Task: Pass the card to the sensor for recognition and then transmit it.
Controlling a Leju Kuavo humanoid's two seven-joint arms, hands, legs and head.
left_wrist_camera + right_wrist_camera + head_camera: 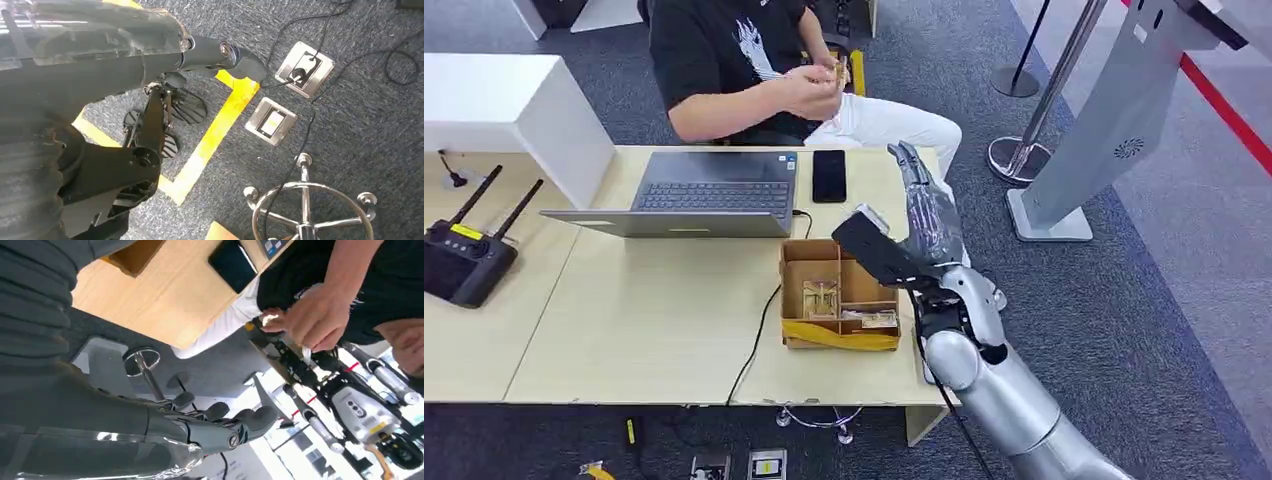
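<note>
My right hand (927,205) is raised past the table's right end, fingers stretched out flat towards the seated person, holding nothing. In the right wrist view the right hand (220,427) is empty too. The person's hands (816,88) hold a small tan card-like piece (838,69) close to their chest; the same hands (312,320) appear in the right wrist view. A black flat device (829,175) lies on the table beside the laptop. A cardboard box (796,262) with cards (822,297) inside stands left of my right forearm. My left hand (220,52) hangs empty over the floor, fingers straight.
An open laptop (709,195), a black controller with antennas (464,255) and a white block (504,100) occupy the table's left half. A grey kiosk stand (1114,110) and a stanchion base (1014,155) stand at the right. Floor sockets (272,122) and a chair base (305,210) lie below.
</note>
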